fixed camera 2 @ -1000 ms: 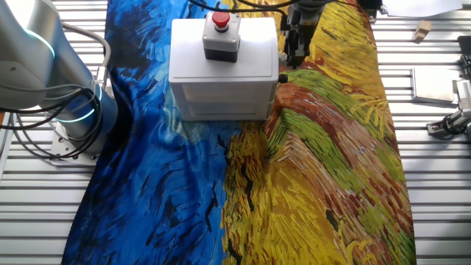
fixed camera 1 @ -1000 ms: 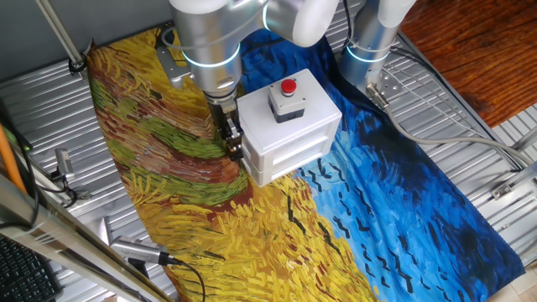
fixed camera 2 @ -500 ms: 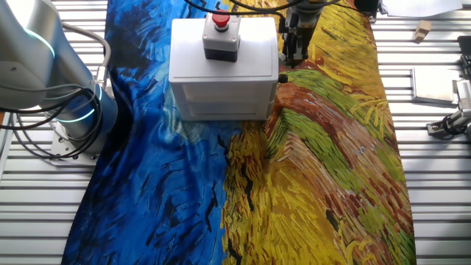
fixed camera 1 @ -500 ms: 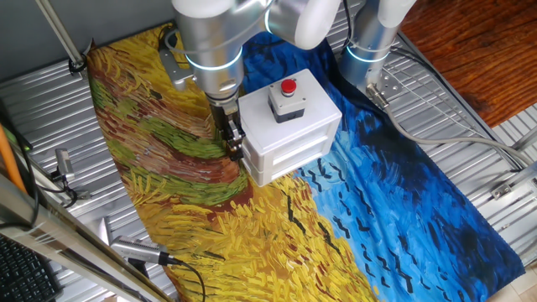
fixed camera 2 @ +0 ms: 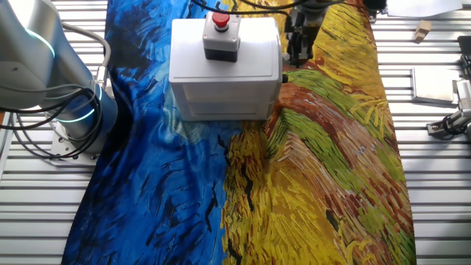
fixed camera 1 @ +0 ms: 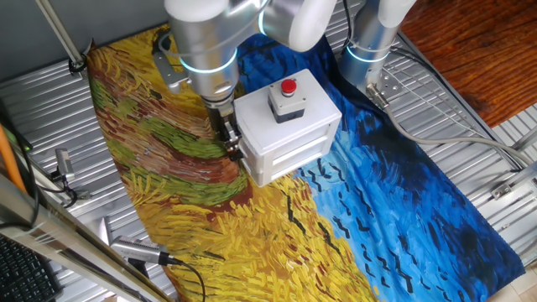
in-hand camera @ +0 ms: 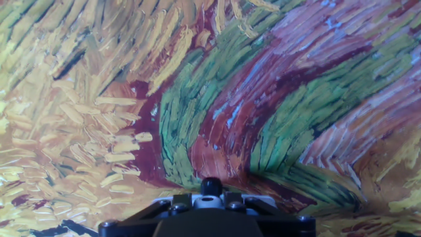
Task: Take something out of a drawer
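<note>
Claw (fixed camera 1: 235, 149) beside smooth boxy drawer (fixed camera 1: 289, 148)

Box on the cloth, button on top

The box (fixed camera 1: 285, 126) is set on the cloth (fixed camera 1: 185, 210), the button (fixed camera 1: 288, 94) is sat on its lid, and the gripper (fixed camera 1: 232, 144) is moving slowly just beside one side wall.

A painted cloth (fixed camera 1: 193, 226) of yellow wheat and blue sky strokes covers the middle of the desk. Ribbed metal slats (fixed camera 2: 434, 184) form the desk top on both sides of it. Beyond the far right corner lies reddish wooden floor (fixed camera 1: 478, 50). A dark keyboard (fixed camera 1: 21, 273) sits at the near left corner. The light is even.
</note>
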Tool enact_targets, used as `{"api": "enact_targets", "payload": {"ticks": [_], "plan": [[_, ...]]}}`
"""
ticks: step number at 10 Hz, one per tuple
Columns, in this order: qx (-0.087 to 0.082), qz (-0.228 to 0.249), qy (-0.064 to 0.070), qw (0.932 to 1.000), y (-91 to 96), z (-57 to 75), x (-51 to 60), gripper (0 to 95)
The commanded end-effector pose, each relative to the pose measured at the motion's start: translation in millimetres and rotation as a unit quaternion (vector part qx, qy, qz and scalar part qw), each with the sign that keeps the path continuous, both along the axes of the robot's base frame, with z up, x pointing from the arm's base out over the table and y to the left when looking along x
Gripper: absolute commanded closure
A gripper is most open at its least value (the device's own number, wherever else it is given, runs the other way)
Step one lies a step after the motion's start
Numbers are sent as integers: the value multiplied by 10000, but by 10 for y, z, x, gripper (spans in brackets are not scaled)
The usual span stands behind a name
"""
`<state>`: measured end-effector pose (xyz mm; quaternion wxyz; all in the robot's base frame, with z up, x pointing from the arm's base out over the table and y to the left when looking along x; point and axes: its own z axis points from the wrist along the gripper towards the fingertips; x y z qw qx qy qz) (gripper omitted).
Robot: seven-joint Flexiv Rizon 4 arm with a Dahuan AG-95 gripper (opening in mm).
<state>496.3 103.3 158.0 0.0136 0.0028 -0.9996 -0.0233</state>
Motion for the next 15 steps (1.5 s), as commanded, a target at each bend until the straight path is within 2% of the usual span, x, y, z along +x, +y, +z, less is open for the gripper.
{"api": "enact_targets", "payload": {"ticks": [1, 4, 12, 15], "plan": [[17, -2, -34, 10000, -13, -19, 36, 950], [42, 5, 25, 10000, -10, 15, 163, 950], [61, 10, 37, 10000, -4, -21, 362, 950], [68, 12, 108, 9999, 2, 5, 462, 950]]}}
